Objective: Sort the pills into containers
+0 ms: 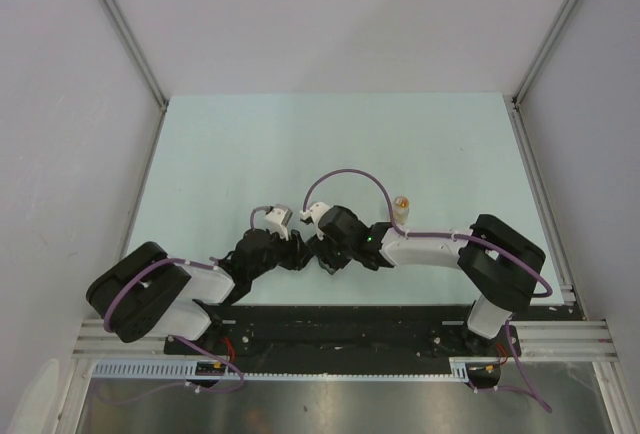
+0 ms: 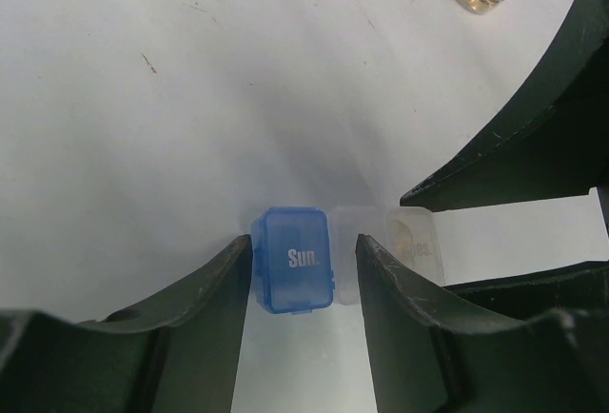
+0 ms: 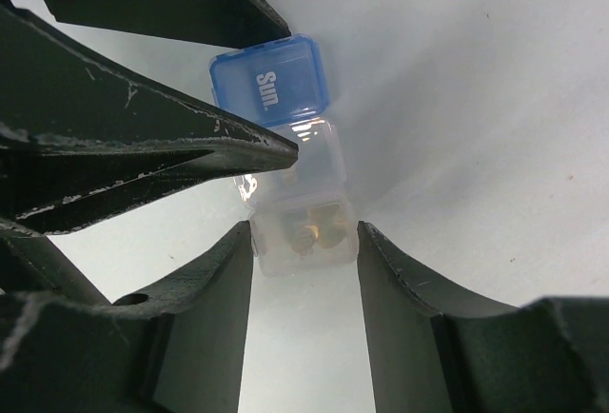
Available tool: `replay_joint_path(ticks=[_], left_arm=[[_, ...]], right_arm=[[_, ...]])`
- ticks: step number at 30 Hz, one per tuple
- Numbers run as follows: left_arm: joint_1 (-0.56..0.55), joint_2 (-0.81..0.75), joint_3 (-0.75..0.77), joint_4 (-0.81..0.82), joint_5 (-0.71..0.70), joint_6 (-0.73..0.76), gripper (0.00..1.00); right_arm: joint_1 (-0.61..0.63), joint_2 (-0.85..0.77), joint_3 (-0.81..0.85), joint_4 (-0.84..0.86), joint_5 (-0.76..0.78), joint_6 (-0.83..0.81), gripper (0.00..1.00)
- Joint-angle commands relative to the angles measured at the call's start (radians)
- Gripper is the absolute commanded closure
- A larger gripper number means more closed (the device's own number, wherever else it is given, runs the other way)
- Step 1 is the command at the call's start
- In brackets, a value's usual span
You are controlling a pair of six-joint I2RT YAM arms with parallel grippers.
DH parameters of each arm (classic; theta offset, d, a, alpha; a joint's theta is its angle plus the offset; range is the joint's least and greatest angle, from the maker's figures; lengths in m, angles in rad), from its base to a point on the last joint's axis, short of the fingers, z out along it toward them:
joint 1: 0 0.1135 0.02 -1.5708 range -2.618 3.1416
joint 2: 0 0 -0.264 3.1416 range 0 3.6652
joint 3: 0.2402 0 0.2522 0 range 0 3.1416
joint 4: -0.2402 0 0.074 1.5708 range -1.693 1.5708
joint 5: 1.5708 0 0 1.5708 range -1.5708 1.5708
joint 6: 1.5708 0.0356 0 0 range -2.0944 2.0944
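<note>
Though hidden from above, pillbox (image 3: 274, 80) straddled by left hand (image 2: 304, 242), right hand (image 3: 304, 228); grip unclear.

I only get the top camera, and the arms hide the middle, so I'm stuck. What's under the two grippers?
Observer: A little pill box lies on the table there. Its blue lid says Sun.
Operator: Is anything around it?
Observer: The left gripper straddles that blue lid, one side each.
Operator: And the other one?
Observer: The right gripper straddles the clear end compartment, which has orange-tan pills inside.
</note>
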Motion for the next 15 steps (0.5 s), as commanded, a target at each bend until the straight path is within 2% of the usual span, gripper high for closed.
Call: replay_joint_path(ticks=[1,9,15], left_arm=[[0.005,0.008,-0.003,-0.037,0.019,0.005,0.47],[0.005,0.016,0.001,-0.037,0.023,0.005,0.46],[0.005,0.016,0.004,-0.037,0.023,0.004,0.46]], right_arm=[[-0.005,0.029,0.027,0.026,-0.021,-0.035,0.53],[-0.006,0.023,0.027,0.009,-0.073,-0.065,0.46],[-0.006,0.024,0.027,0.006,-0.074,-0.068,0.45]])
